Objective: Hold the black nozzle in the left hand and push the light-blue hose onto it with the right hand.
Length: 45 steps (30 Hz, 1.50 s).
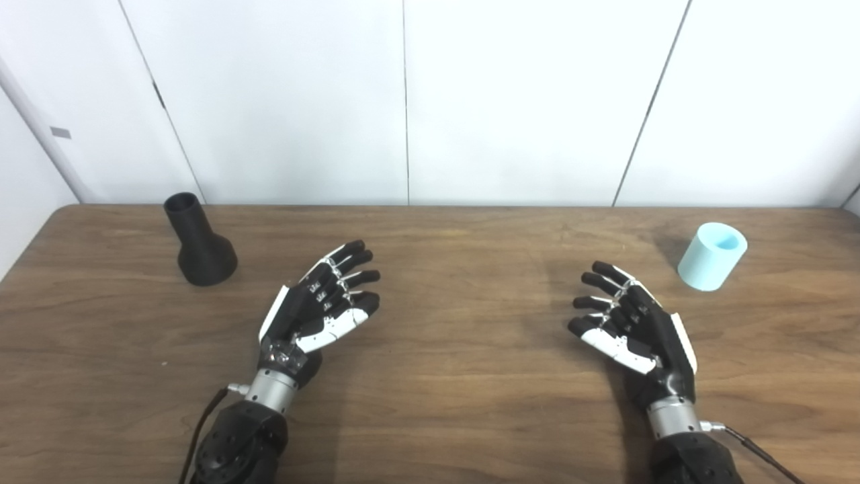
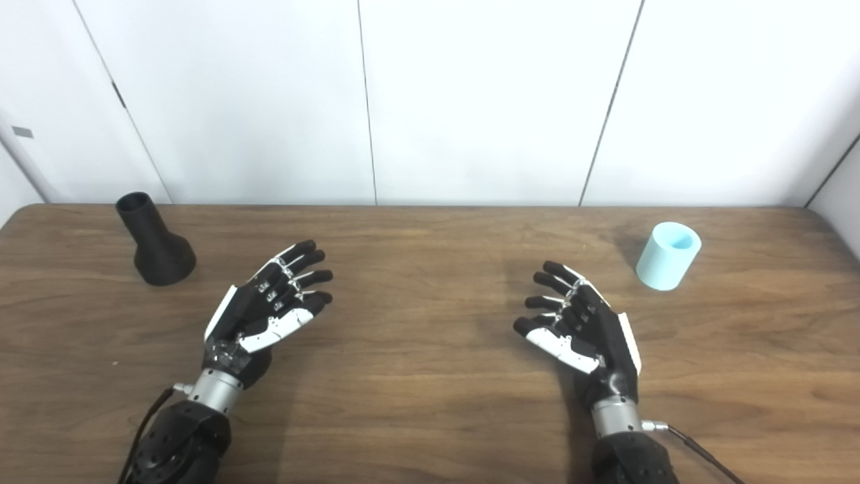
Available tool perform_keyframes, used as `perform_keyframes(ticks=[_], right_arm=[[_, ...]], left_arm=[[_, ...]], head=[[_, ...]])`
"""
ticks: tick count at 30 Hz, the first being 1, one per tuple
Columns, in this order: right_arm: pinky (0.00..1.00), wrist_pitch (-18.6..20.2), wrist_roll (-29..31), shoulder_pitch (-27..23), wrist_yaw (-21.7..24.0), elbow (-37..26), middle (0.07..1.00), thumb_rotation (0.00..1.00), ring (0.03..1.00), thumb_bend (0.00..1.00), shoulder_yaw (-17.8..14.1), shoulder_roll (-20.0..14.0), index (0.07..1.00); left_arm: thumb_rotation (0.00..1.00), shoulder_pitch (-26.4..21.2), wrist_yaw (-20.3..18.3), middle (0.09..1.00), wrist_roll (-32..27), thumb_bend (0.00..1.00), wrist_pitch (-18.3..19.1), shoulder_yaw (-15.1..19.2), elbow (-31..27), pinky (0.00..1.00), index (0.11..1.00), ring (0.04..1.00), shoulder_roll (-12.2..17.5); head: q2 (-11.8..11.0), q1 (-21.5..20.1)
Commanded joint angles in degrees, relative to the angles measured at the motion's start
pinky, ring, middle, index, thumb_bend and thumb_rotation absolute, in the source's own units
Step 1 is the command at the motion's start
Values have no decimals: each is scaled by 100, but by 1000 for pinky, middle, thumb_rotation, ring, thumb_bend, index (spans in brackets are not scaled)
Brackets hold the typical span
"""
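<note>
The black nozzle point(image 1: 199, 242) stands upright on its wide base at the far left of the wooden table point(image 1: 457, 376), narrow tube pointing up. A short light-blue hose piece point(image 1: 713, 256) stands on end at the far right, its open end up. My left hand point(image 1: 321, 304) hovers over the table to the right of the nozzle, palm inward, fingers apart, holding nothing. Facing it from the right half of the table is my right hand point(image 1: 628, 319), also open and empty, well short of the hose.
White wall panels point(image 1: 403, 101) rise directly behind the table's back edge. The table's rounded left corner point(image 1: 64, 212) lies near the nozzle. Cables trail from both wrists at the front edge.
</note>
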Motion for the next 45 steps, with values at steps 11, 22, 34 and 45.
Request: perform_keyframes(ticks=[11,22,34,45], right_arm=[[495,-450,431,-108,420,274,764,45,615,636,-223,-345,777],[423,638,-22,-21,-119,-629,732,84,562,624,-172,-229,756],[373,840,-62,-67,-182,-729,686,142,533,662,-109,-195,687],[366,910,-74,-125,-201,-681,684,148,532,660,-107,-190,679]], left_arm=[[0,114,150,813,292,699,-287,-120,579,621,805,749,-356],[41,64,1100,880,1127,618,-701,44,512,599,872,770,-585],[149,330,1500,765,1475,606,-500,609,-729,571,792,722,175],[48,110,2584,673,1666,656,-603,1707,-1280,482,729,596,540]], head=[[-466,1500],[-726,1992],[-738,2137],[-693,2216]])
